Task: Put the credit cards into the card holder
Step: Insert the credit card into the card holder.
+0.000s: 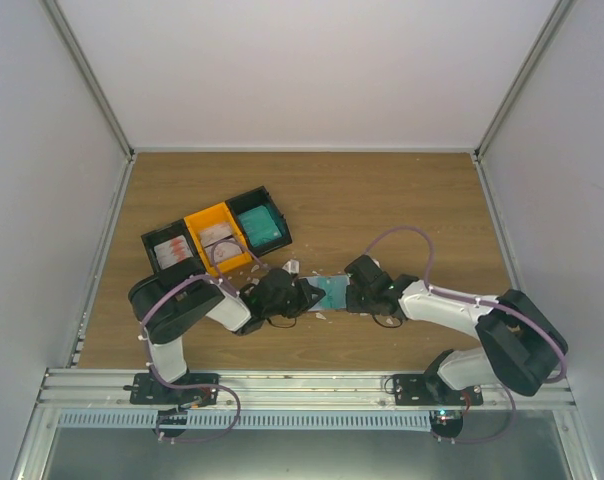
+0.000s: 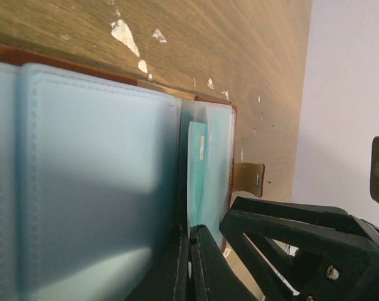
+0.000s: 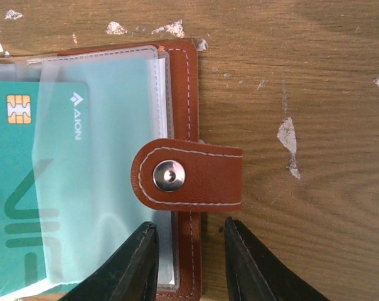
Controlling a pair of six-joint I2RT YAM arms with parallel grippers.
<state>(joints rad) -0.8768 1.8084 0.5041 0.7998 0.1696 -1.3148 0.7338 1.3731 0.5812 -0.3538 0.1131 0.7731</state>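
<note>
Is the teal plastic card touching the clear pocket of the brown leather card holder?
Touching. Right wrist view: the teal card lies partly tucked inside the clear pocket of the brown leather holder.

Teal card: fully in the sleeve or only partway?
Partway in. Right wrist view: the teal card shows its chip end bare outside the clear sleeve, its logo end under the plastic.

Soft, even light; the card holder blurs up close.
</note>
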